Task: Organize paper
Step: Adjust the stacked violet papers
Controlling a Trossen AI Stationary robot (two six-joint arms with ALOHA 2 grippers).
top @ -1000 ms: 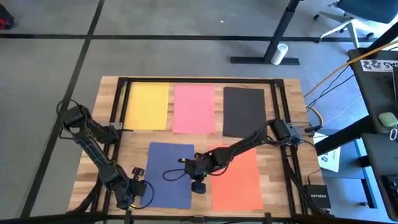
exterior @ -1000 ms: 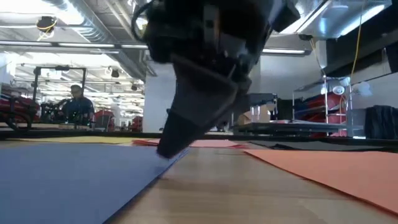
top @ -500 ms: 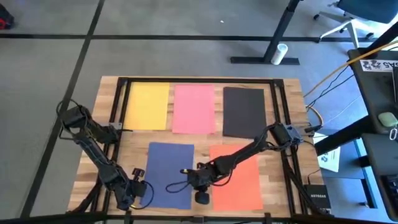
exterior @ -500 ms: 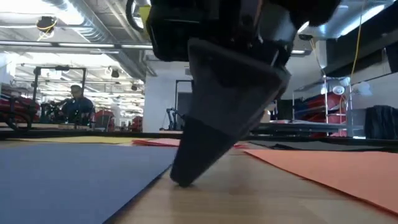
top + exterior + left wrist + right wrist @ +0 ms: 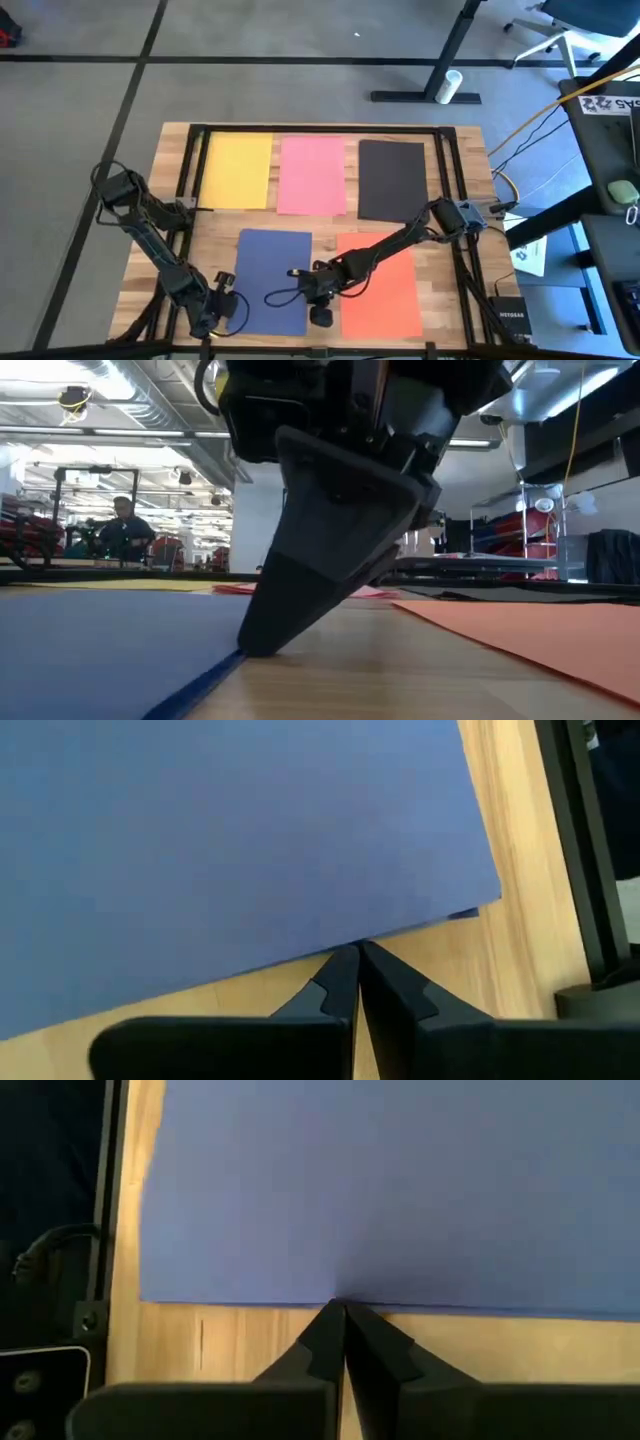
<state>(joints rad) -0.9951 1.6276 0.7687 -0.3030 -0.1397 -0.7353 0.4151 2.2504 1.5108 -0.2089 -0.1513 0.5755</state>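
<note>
Since a second ago the right gripper [image 5: 312,296] slid nearer along the navy blue paper sheet [image 5: 272,280], which lies flat on the wooden table [image 5: 325,228]. Low view: its tip meets the sheet's edge. Wrist views: both grippers' fingers together, left gripper [image 5: 356,956] at the opposite edge. Pushing inward may buckle the sheet.

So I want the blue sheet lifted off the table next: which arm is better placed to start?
Probably the right. Its gripper is shut with its tip on the blue sheet's long edge, which the low view shows slightly raised. The left gripper, also shut, sits at the left edge.
</note>
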